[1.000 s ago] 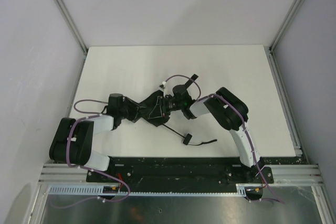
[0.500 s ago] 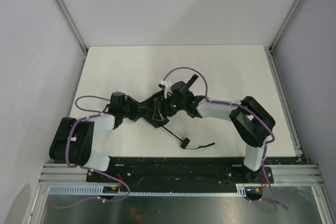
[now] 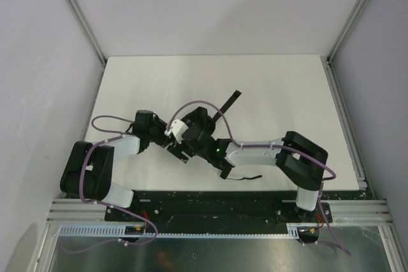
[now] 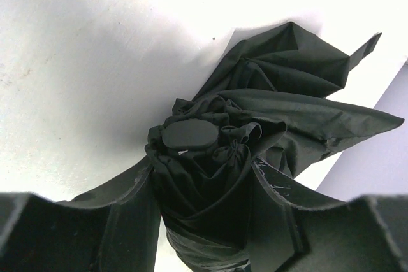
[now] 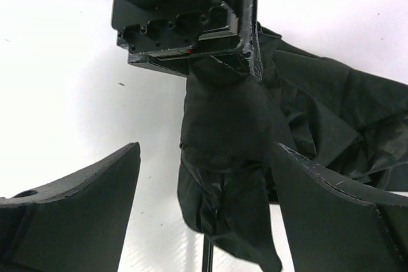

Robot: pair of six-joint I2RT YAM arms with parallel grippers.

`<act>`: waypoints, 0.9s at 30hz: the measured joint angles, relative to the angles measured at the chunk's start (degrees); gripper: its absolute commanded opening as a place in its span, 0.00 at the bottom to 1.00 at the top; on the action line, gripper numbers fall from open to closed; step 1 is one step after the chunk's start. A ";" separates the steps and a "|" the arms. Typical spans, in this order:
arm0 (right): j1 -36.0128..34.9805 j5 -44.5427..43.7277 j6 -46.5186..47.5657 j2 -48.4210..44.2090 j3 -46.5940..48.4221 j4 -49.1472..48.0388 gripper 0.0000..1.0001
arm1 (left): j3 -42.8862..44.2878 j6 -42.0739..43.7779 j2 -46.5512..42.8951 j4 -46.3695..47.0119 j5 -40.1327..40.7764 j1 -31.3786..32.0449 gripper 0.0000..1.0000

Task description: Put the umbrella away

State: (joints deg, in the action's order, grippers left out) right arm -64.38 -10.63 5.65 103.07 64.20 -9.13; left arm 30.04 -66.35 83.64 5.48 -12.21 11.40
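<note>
The black umbrella [image 4: 268, 116] lies half folded at the middle of the white table [image 3: 280, 87]. My left gripper [image 4: 204, 211] is shut on its bunched canopy just below the round top cap [image 4: 191, 134]. My right gripper [image 5: 207, 202] stands open, its jaws astride the lower fabric [image 5: 223, 125], which lies close to the right finger [image 5: 331, 214]. From above, both grippers, left [image 3: 167, 139] and right [image 3: 186, 148], cover most of the umbrella. Only part of its canopy, its strap [image 3: 231, 100], handle [image 3: 224, 172] and wrist cord [image 3: 247, 176] stick out.
Grey walls and aluminium rails [image 3: 80, 17] enclose the table on three sides. The right forearm [image 3: 255, 152] reaches across the middle of the table, toward the umbrella. Purple cables [image 3: 108, 121] loop over both wrists.
My right gripper has opened, let go of the canopy and turned while rising a little, staying over the umbrella beside the left gripper. The left gripper keeps its hold, shifted only slightly.
</note>
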 measured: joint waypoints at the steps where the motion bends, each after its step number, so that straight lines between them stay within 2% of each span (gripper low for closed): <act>1: -0.87 -1.77 1.64 1.25 0.00 -1.18 0.83 | 0.31 -0.13 0.07 -0.55 0.02 0.00 0.00; 6: -2.03 -7.56 7.72 8.28 0.13 -6.80 0.75 | 1.18 -0.61 0.15 -2.95 0.13 0.07 0.00; 8: -2.03 -9.64 9.16 10.97 0.66 -8.04 0.66 | 1.40 -0.94 0.15 -3.61 0.31 0.09 0.00; 11: -2.01 -11.76 9.81 13.66 1.49 -9.42 0.41 | 1.86 -1.44 0.09 -4.72 1.07 0.37 0.00; 14: -2.05 -12.57 9.70 14.71 2.14 -10.03 0.09 | 2.58 -1.55 0.04 -5.84 2.60 0.68 0.00; 16: -1.95 -12.28 8.11 14.82 2.56 -9.66 0.02 | 3.10 -1.29 0.04 -6.78 3.56 1.03 0.14; 19: -1.16 -9.99 5.29 14.78 3.15 -8.46 0.00 | 3.82 -0.68 0.04 -8.04 4.94 1.33 0.50; 21: 0.13 -6.12 2.80 14.78 3.21 -8.61 0.00 | 4.48 0.09 0.04 -8.98 6.05 1.42 0.67; 23: 1.57 -2.14 0.87 14.78 3.21 -8.79 0.00 | 5.18 1.77 -0.20 -9.75 6.12 1.46 0.89; 25: 3.69 3.28 -1.44 14.80 3.19 -9.16 0.00 | 5.77 3.96 -1.25 -10.54 6.10 1.66 0.97; 27: 5.77 8.37 -3.61 14.80 3.04 -9.84 0.00 | 5.88 5.79 -2.91 -11.34 6.16 1.60 0.99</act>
State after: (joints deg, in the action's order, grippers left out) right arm -58.61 -2.26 2.04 117.86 67.24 -18.96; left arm 35.92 -60.55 80.73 -5.87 -6.04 12.99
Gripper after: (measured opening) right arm 0.339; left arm 0.949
